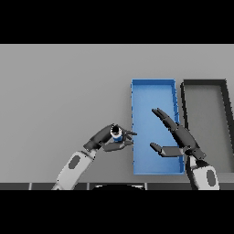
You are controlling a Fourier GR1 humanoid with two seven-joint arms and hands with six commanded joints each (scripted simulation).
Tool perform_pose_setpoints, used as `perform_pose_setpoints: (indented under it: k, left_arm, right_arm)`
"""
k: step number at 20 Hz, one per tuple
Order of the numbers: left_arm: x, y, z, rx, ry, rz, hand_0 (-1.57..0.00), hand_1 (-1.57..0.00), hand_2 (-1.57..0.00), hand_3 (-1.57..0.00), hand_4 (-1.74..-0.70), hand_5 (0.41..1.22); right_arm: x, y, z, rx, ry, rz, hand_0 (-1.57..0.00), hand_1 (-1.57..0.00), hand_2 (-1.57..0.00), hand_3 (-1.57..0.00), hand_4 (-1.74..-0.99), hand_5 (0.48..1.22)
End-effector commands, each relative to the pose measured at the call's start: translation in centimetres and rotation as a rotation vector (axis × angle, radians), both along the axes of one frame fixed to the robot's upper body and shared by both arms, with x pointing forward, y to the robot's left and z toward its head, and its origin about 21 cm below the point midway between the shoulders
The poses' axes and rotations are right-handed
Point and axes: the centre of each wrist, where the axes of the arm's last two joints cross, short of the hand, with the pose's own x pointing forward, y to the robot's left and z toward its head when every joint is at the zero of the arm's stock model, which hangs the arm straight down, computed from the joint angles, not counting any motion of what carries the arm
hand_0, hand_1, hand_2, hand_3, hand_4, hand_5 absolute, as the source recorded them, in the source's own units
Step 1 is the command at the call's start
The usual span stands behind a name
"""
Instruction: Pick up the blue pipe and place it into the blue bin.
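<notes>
Left hand [106,139] has its fingers curled round the blue pipe [117,134], held just left of the blue bin [135,137] on the grey surface [64,91]. Right hand [177,135] over the bin, fingers straight, holding nothing. Dark bin [224,109] to the right.

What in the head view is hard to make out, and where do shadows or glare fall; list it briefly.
Head view: lighting is flat, with no glare on the grey table; no clear cast shadows show. The blue pipe is small and mostly covered by the left hand, so its shape is hard to tell. The right hand overlaps the blue bin, hiding part of its floor. The dark bin is cut by the right edge.
</notes>
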Motion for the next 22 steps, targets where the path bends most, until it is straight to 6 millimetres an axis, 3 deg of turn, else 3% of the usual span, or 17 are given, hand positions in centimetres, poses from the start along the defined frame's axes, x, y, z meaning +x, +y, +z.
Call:
perform_pose_setpoints:
  k: [1, 8, 19, 21, 22]
  left_arm:
    - [0.0, -0.3, 0.0, 0.014, 0.006, 0.001, -1.57, -1.57, -1.57, -1.57, -1.47, 1.221]
    - [0.6, -0.2, 0.0, 0.018, -0.001, 0.004, -1.57, -1.57, -1.57, -1.57, -1.47, 1.221]
    - [0.7, -0.1, -0.3, 0.026, 0.013, -0.017, -1.57, -1.57, -1.57, -1.57, -1.47, 1.221]
    - [0.7, -0.1, -0.4, 0.044, 0.015, -0.011, -1.57, -1.57, -1.57, -1.57, -1.47, 1.221]
    - [0.8, -0.1, -0.4, 0.051, 0.024, -0.009, -1.57, -1.57, -1.57, -1.57, -1.46, 1.221]
  right_arm:
    - [0.0, 0.5, 0.6, -0.031, 0.014, 0.033, 0.00, -0.01, -0.10, 0.00, -1.261, 0.560]
    - [1.8, 5.6, 3.8, -0.145, -0.047, 0.266, 0.00, 0.00, -0.04, 0.00, -1.300, 0.560]
    - [4.8, 11.6, 6.0, -0.256, -0.059, 0.427, -0.03, -0.04, -0.09, 0.00, -1.184, 0.516]
    - [5.7, 12.1, 6.3, -0.288, -0.057, 0.434, -0.07, -0.11, -0.17, -0.04, -1.204, 0.497]
    - [5.7, 12.2, 6.3, -0.291, -0.056, 0.451, -0.17, -0.22, -0.26, -0.13, -1.233, 0.487]
